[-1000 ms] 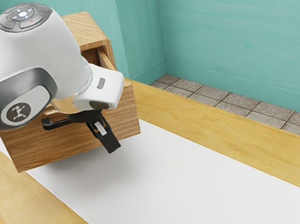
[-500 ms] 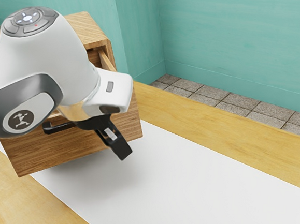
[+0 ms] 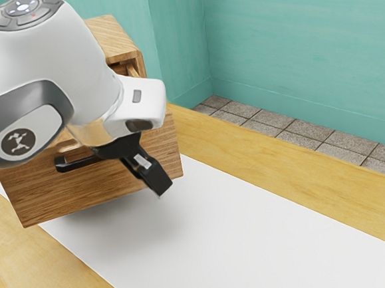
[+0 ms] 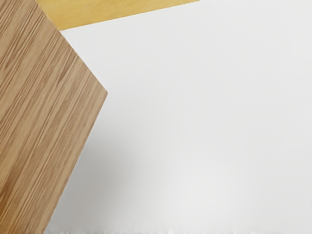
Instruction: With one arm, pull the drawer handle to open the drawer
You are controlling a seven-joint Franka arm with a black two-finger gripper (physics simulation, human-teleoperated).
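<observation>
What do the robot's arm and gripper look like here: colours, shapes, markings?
The arm has a rounded, glossy white shell with a grey joint cover bearing a small white emblem. A grey cap at its top carries round buttons. The white hand block has a small grey oval button. The gripper is black, with a small white patch.

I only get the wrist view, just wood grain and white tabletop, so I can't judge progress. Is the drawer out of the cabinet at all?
Observer: Yes. In the exterior view the drawer front stands forward of the cabinet, with its side exposed.
Operator: Where's the handle?
Observer: The black handle runs across the drawer front, toward the exterior view's left.
Operator: And the tool?
Observer: The tool angles down past the drawer front's corner on the exterior view's right, over the white tabletop.
</observation>
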